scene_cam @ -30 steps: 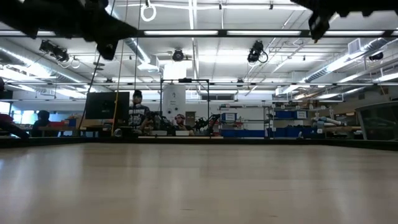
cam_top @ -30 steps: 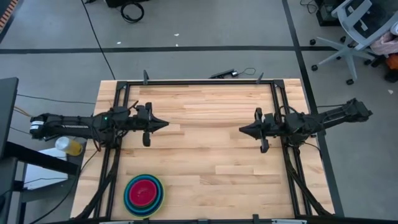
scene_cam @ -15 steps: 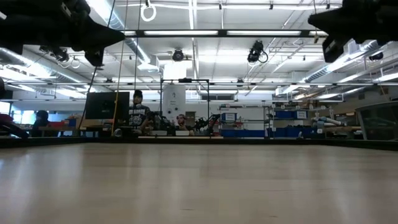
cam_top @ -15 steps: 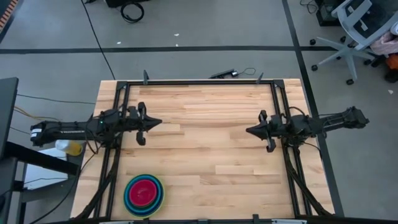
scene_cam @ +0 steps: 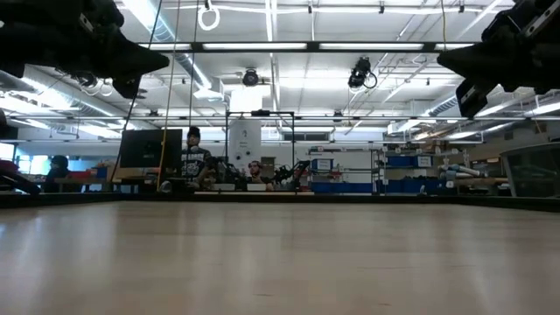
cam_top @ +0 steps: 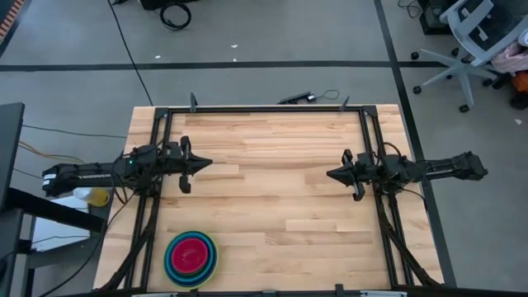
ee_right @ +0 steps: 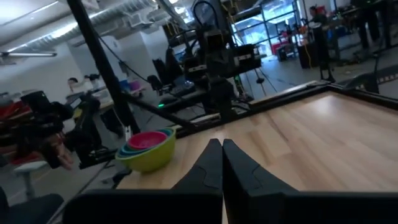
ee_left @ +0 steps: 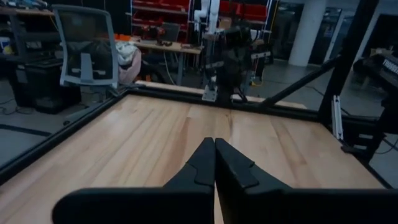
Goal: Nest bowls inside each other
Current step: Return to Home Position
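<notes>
You see the bowls point(cam_top: 190, 258) nested in one stack on the bench point(cam_top: 280, 206), near its corner below the left arm in the high view. Your left tool point(cam_top: 208, 163) hangs over the bench with its fingers pressed together, empty. Your right tool point(cam_top: 329, 174) faces it, likewise closed and empty.

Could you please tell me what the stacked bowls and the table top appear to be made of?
The stacked bowls look like smooth plastic: thin rims, saturated uniform colours. The table top looks like pale finished wood: staggered planks with grain lines.
</notes>
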Motion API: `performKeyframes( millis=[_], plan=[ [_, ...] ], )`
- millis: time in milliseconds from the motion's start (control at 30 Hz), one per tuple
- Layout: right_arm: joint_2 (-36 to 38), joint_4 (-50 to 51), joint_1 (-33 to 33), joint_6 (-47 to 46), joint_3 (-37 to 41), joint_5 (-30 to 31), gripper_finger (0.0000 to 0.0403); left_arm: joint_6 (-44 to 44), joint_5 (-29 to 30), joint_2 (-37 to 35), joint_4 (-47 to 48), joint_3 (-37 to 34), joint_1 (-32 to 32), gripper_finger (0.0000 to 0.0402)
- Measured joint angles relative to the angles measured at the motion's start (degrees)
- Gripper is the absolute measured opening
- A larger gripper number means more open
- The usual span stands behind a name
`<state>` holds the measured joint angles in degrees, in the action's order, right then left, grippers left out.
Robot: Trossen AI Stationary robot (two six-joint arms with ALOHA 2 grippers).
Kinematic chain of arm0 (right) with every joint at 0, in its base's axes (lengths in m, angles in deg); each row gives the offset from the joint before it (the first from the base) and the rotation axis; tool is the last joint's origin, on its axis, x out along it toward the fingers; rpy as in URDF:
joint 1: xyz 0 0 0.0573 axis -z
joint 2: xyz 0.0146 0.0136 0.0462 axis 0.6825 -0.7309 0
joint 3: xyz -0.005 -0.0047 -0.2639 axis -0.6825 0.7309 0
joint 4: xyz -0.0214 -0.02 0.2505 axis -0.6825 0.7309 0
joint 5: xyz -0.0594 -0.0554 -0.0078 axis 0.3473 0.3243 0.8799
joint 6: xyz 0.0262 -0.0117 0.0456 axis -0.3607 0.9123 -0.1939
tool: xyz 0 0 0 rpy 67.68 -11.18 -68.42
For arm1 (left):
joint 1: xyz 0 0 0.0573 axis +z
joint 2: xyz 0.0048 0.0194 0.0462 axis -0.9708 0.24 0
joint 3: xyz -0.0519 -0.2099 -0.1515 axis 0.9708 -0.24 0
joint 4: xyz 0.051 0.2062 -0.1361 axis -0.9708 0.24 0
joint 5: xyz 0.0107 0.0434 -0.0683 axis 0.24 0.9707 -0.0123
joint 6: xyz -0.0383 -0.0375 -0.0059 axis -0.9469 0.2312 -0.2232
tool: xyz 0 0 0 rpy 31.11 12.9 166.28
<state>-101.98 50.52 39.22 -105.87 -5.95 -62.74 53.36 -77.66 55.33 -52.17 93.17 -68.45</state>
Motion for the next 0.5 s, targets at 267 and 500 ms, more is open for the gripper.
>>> performKeyframes(
  millis=[267, 500],
  plan=[
    [0.04, -0.09, 4.3, 1.85, 0.0, -2.83, 0.0001, 0.17, -0.45, 3.27, -6.78, -0.02, 0.0, 0.0006],
    [0.04, -0.1, 7.38, -0.8, 0.0, -7.03, 0.0001, 1.63, -4.0, -1.17, 0.56, -0.02, 0.0, 0.0006]
  ],
)
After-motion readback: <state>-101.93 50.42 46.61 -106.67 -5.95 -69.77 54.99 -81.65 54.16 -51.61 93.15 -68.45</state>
